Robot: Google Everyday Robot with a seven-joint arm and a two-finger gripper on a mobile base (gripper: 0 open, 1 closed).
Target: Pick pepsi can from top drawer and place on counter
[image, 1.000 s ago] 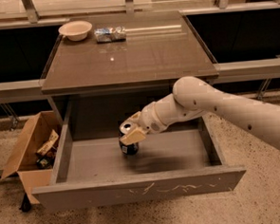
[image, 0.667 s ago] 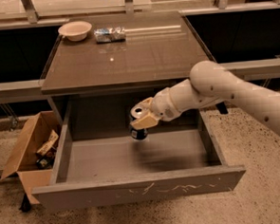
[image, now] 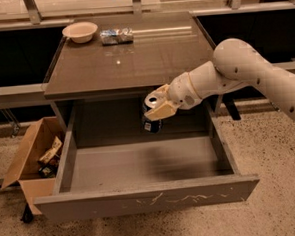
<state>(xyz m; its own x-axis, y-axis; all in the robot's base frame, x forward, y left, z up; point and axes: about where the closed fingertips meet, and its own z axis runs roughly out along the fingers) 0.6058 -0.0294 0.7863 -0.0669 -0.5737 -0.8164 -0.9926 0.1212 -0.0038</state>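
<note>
Higher than before, we are raising the can [image: 152,124] out of the drawer [image: 142,203] below the jaws, gripper [image: 156,109] clamped around it; next, we are needing more lift to reach the counter [image: 134,60] above.

pepsi can [image: 151,125]: small metal cylinder, dark blue body, silver top, white mark low on its side.
gripper [image: 157,110]: cream-yellow fingers clamped round the can, above the drawer and just under the counter's front edge.
arm [image: 244,69]: off-white shell with small dark dots.
top drawer [image: 147,200]: wide, shallow, grey; white scratches across the front panel.
counter [image: 129,58]: glossy grey-brown slab with pale reflections.
bowl [image: 80,31]: round, cream.
foil packet [image: 116,35]: silvery-blue.
cardboard box [image: 32,152]: brown.
floor [image: 269,147]: beige with dark speckles.
</note>
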